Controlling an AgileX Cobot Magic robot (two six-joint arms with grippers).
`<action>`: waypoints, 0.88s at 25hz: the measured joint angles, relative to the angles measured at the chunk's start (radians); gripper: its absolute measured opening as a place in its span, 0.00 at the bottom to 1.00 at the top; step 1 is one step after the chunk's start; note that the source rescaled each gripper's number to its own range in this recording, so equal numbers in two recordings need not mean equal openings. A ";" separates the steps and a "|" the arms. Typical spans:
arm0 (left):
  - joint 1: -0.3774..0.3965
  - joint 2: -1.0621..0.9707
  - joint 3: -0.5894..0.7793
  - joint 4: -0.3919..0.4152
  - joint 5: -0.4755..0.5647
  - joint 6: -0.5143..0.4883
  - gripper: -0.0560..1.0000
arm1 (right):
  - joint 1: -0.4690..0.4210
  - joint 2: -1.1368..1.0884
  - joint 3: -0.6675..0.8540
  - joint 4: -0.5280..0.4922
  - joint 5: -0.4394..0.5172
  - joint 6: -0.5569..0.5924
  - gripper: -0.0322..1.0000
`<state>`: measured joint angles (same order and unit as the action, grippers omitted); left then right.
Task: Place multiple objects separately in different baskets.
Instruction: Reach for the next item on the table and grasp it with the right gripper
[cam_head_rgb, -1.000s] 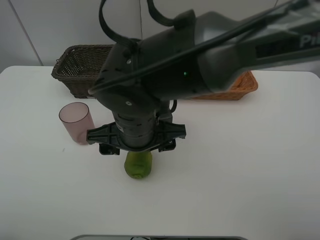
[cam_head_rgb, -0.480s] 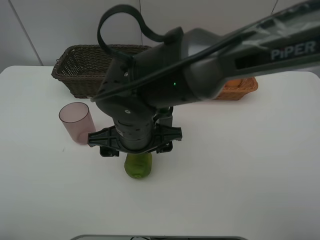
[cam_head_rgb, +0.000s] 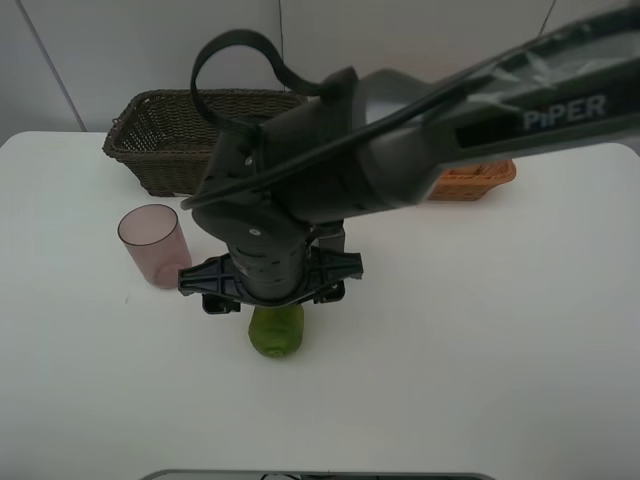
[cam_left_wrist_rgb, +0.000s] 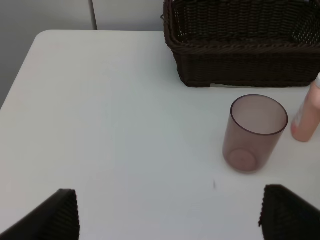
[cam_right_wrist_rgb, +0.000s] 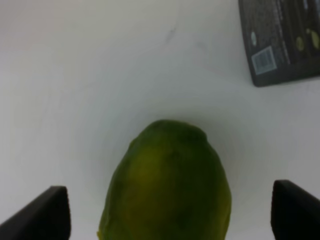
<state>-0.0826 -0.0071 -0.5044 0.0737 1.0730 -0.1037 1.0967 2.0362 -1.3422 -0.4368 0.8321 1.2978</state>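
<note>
1. My right arm reaches in from the far right of the high view and bends down over the middle of the white counter (cam_head_rgb: 500, 330), wrist pointing straight at the surface. Its right gripper (cam_head_rgb: 270, 300) sits low over the green round fruit (cam_head_rgb: 276, 330), with the jaws spread wide and holding nothing.
2. On the right wrist view the green fruit (cam_right_wrist_rgb: 167, 185) lies between the two dark fingertips (cam_right_wrist_rgb: 42, 212), with clear counter on either side of it, so I read no contact. From the high camera only the near half of the fruit shows under the gripper body.
3. That wrist view also gives me something the high camera hides under the arm: the dark grey-green square bottle (cam_right_wrist_rgb: 280, 40) lying flat on the counter near the fruit, label side up.
4. The left gripper (cam_left_wrist_rgb: 170, 215) is out of the high view; on its own wrist view its jaws stand wide apart and empty above bare counter.
5. Beyond it stands the translucent mauve cup (cam_left_wrist_rgb: 255, 132), upright, mouth up. Just beside it the left wrist view catches the edge of a pink bottle (cam_left_wrist_rgb: 307, 117), which the arm covers from above.
6. Farthest back, the dark brown woven wicker basket (cam_head_rgb: 165, 130) sits at the rear edge, and a light orange-tan wicker basket (cam_head_rgb: 480, 178) peeks from behind the right arm.
</note>
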 joint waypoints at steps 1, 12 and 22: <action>0.000 0.000 0.000 0.000 0.000 0.000 0.92 | 0.000 0.006 0.000 0.009 -0.003 0.000 1.00; 0.000 0.000 0.000 0.000 0.000 0.000 0.92 | -0.006 0.032 0.000 0.026 -0.025 0.001 1.00; 0.000 0.000 0.000 0.000 0.000 0.000 0.92 | -0.006 0.041 0.030 0.050 -0.094 0.001 1.00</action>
<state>-0.0826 -0.0071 -0.5044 0.0737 1.0730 -0.1037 1.0905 2.0776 -1.3118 -0.3870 0.7378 1.2985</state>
